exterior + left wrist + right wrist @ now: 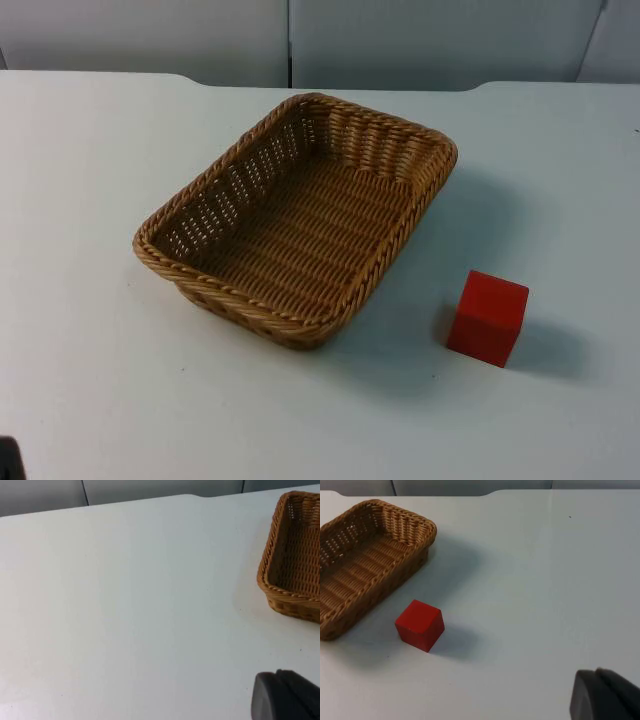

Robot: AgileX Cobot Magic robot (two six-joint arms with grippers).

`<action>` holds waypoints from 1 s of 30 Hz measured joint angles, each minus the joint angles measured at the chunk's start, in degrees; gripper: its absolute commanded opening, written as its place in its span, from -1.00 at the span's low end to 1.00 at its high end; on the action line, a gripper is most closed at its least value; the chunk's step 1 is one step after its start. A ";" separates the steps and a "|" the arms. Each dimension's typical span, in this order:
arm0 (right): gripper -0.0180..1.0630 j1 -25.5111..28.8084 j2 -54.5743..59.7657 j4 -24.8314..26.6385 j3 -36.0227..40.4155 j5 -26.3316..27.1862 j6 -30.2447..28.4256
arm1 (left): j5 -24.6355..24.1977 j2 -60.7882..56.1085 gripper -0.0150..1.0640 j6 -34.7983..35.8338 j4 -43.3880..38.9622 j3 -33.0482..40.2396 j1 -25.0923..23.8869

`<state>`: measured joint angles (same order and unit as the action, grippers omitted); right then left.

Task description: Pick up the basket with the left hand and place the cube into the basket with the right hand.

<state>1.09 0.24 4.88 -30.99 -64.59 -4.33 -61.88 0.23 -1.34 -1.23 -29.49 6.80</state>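
Note:
An empty brown wicker basket [245,150] stands on the white table near its middle, long side running diagonally. A red cube [487,318] rests on the table a short way off the basket's front right side, not touching it. The left wrist view has the basket [265,580] some way off, and my left gripper [285,697] hangs above bare table, holding nothing. From the right wrist I see the cube [420,625] beside the basket [385,505]; my right gripper [605,695] hovers well apart from both, with nothing in it.
The grey partition wall [400,40] closes off the table's far edge. White table top [90,380] spreads out on every side of the basket. A small dark shape [8,458] sits at the near left edge.

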 measured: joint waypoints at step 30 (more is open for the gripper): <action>-0.97 0.00 0.00 0.00 0.00 0.00 0.00 | 19.24 66.93 -0.77 -32.22 79.43 1.53 0.00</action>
<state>1.09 0.24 4.88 -30.99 -64.59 -4.33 -42.64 67.16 -33.56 78.20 -27.96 6.80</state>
